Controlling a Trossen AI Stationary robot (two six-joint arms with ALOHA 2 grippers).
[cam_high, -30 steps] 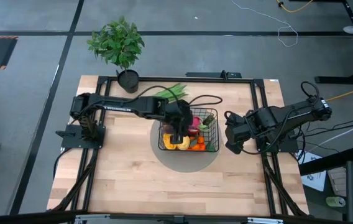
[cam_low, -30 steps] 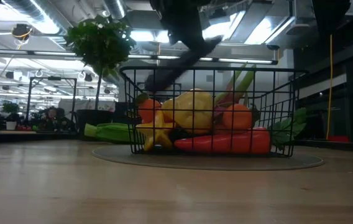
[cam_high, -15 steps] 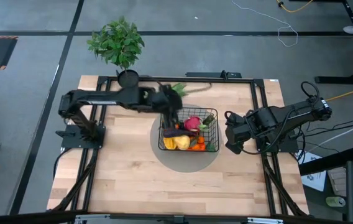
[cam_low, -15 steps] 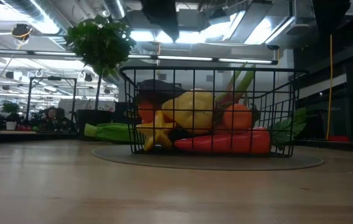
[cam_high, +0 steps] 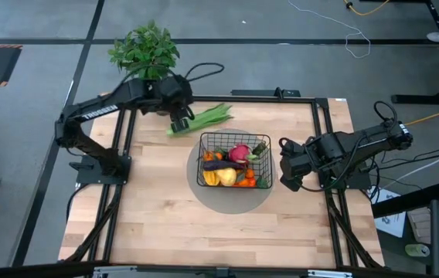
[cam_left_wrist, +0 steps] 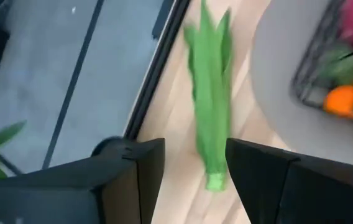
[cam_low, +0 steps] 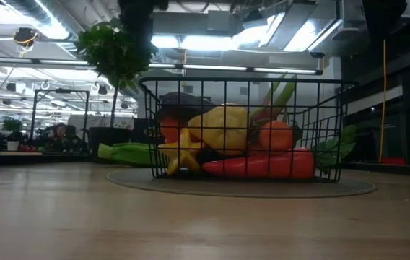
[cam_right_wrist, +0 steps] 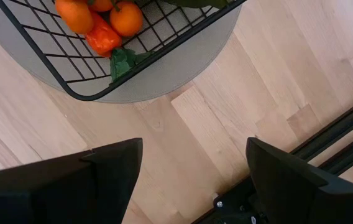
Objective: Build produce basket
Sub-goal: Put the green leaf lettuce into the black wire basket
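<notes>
A: Left gripper (cam_high: 179, 121) is held above the green stalk bundle (cam_high: 198, 119), at the far left part of the table (cam_high: 165, 216), beside the potted plant (cam_high: 145, 52). Its fingers (cam_left_wrist: 140, 167) are spread, nothing pinched; in the left wrist view the bundle's cut end (cam_left_wrist: 212, 182) is seen in the gap between them, lower down on the wood.

B: Contact with the bundle?

A: None is seen. The bundle is laid flat on the table, outside the basket (cam_high: 235, 161), just beside its far left corner, with one end just short of the grey round mat (cam_high: 233, 196).

B: Basket contents?

A: Recorded from the high view: a pink dragon fruit (cam_high: 239, 152), a dark purple piece (cam_high: 216, 164), a yellow fruit (cam_high: 226, 177), tangerines (cam_high: 243, 181). In the low view a yellow star-shaped fruit (cam_low: 180, 155), a large yellow fruit (cam_low: 223, 128), an orange fruit (cam_low: 275, 134) and a long red piece (cam_low: 266, 165) are seen through the wire (cam_low: 241, 81). The basket is stood upright on the mat, near the table's middle.

B: Right arm?

A: Right gripper (cam_high: 290, 171) is parked at the right side of the table, just off the mat's edge, fingers (cam_right_wrist: 99, 171) spread and empty. In its wrist view a basket corner (cam_right_wrist: 80, 94) with three tangerines (cam_right_wrist: 127, 18) is noted.
</notes>
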